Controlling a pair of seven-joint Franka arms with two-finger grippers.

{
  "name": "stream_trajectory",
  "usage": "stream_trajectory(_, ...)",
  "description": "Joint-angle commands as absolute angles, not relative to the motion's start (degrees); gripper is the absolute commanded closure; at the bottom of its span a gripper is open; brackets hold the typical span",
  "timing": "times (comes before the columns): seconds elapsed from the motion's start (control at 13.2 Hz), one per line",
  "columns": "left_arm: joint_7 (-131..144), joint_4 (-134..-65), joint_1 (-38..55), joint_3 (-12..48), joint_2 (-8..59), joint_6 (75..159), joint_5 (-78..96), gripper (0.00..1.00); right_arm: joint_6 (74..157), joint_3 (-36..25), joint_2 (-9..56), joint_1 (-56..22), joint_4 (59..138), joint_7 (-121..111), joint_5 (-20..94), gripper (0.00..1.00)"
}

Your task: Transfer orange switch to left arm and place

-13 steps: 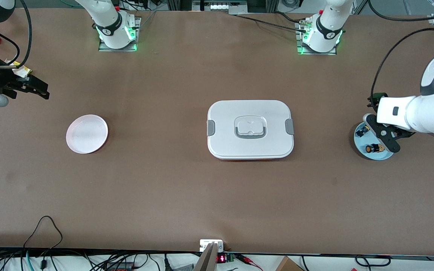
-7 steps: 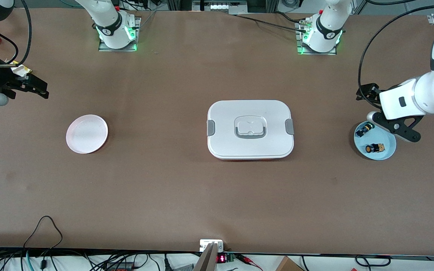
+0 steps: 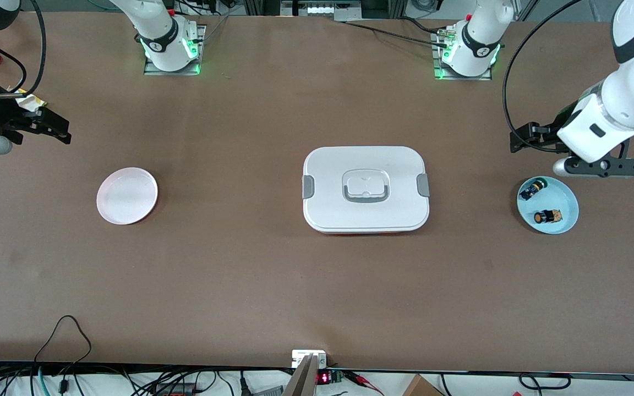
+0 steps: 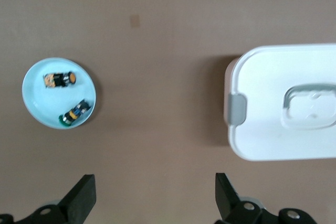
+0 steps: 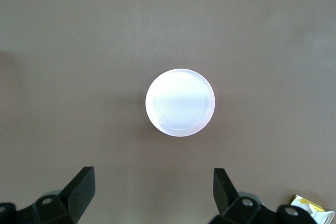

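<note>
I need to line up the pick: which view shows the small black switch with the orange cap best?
The left wrist view: the small black switch with the orange cap lies unblocked in the pale blue round dish, beside its green-capped twin. The front view shows it much smaller. The right wrist view misses it.

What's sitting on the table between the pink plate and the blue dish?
Only the box, lid latched, roughly midway between the pink plate and the blue dish. The front view shows it; the rest is bare tabletop.
</note>
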State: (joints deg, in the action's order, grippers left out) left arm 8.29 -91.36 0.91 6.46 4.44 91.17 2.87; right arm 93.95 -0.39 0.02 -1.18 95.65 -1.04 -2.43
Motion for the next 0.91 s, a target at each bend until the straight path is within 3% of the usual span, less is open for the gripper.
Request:
stream_trajectory(0.0, 9.0, -102.3, 3.9, 3.7, -3.1, 102.8, 4.4, 0.00, 93.0, -0.1, -0.4, -0.9, 95.1, -2.0, -1.6, 0.00)
stream_trajectory(0.15, 9.0, -104.7, 4.5, 3.0, -5.4, 102.8, 4.0, 0.00, 93.0, -0.2, -0.4, -0.8, 95.1, -2.1, -1.6, 0.00)
stream_trajectory(0.53, 9.3, -103.1, 3.8, 3.3, -4.0, 96.6, -0.1, 0.00, 93.0, -0.2, -0.4, -0.8, 95.1, -2.1, -1.6, 0.00)
stream_trajectory(0.83, 8.9, -102.4, 3.6, 3.1, -3.6, 96.6, -0.2, 0.00, 93.1, -0.2, -0.4, -0.7, 95.1, -2.1, -1.5, 0.00)
